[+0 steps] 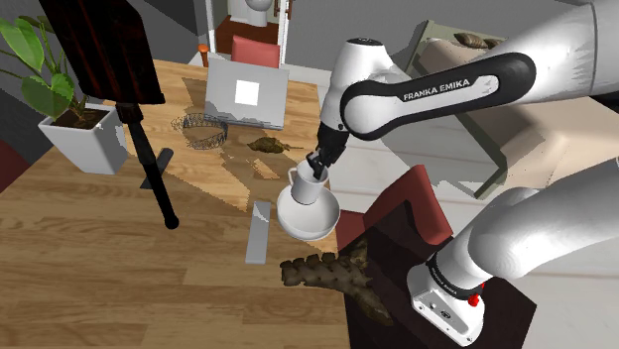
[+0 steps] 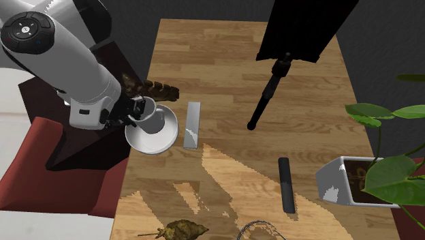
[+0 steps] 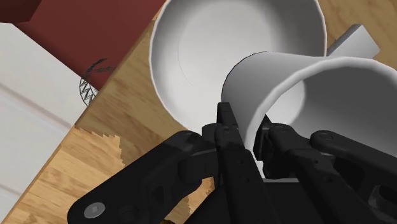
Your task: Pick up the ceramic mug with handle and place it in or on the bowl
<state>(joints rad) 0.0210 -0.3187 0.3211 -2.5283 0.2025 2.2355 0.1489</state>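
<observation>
You face a wooden table (image 1: 99, 268), sunlit in a patch across its middle. In the shoulder view, a red chair (image 1: 256, 50) stands at twelve o'clock and a potted plant (image 1: 79, 139) at ten.

A wooden table (image 1: 119, 258) carried everything. Right under the gripper (image 1: 315, 169) sat a white bowl (image 1: 309, 220), near the table's edge. Just beyond the bowl, away from the arm, a flat grey strip (image 1: 258, 233) lay on the boards. A brown, lumpy thing (image 1: 317, 270) rested at the edge, close to the hand. Further out from the hand stood a black rod (image 1: 154, 174) and lay a dried leaf (image 1: 268, 145) and a wire basket (image 1: 201, 129). Well apart from the hand were a grey laptop (image 1: 248, 94), a black bar (image 2: 286, 184) and a white planter (image 1: 84, 144).
</observation>
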